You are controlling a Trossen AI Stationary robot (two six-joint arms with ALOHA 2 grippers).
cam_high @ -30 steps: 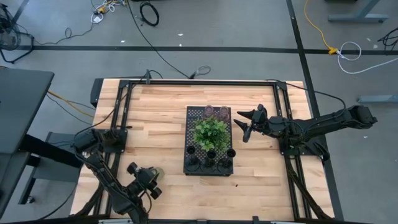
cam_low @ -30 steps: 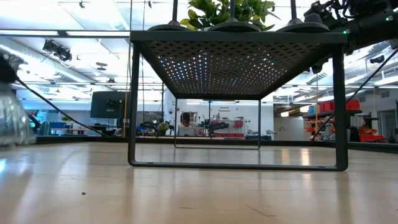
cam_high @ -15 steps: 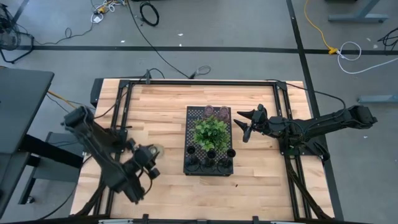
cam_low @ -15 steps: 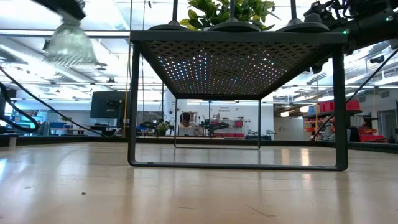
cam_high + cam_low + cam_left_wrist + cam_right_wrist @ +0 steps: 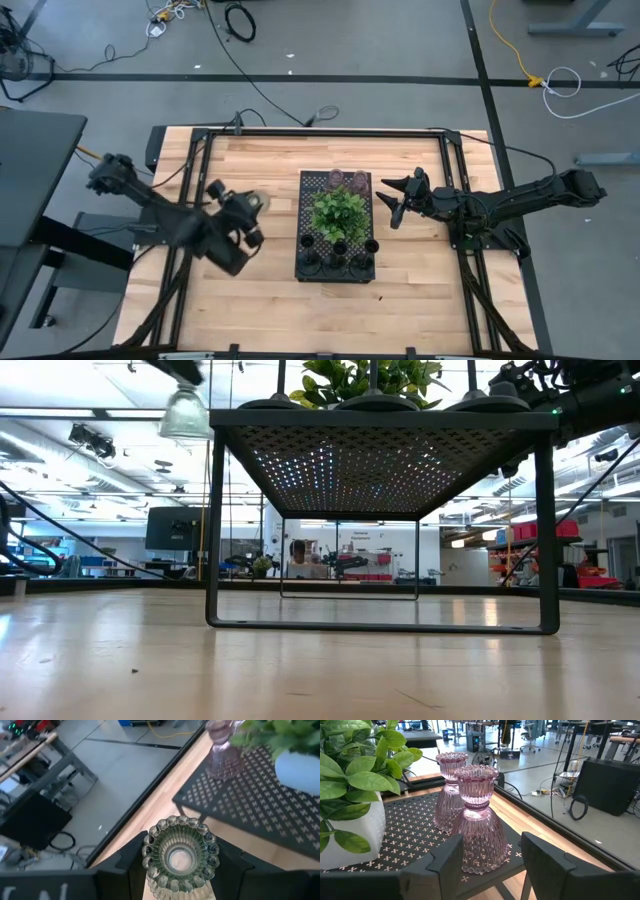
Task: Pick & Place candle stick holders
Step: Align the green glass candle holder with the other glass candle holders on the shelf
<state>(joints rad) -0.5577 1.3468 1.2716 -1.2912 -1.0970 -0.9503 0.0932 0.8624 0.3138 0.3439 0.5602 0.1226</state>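
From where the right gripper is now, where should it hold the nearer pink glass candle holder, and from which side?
Best at the narrow waist of the nearer pink holder, between its fluted cup and its wide ribbed skirt. The right gripper is open, level with it, at the edge of the black tray, so a straight horizontal approach seems right. The second pink holder stands close behind it.

the raised black tray (image 5: 304, 212) is crowded: plant (image 5: 338, 210) mid-tray, two pink holders (image 5: 470, 815) at the far edge, black holders (image 5: 338, 250) along the near edge. bare wood table (image 5: 250, 160) lies open on its left, far and near sides. the right gripper (image 5: 392, 203) hangs just beside its right edge.
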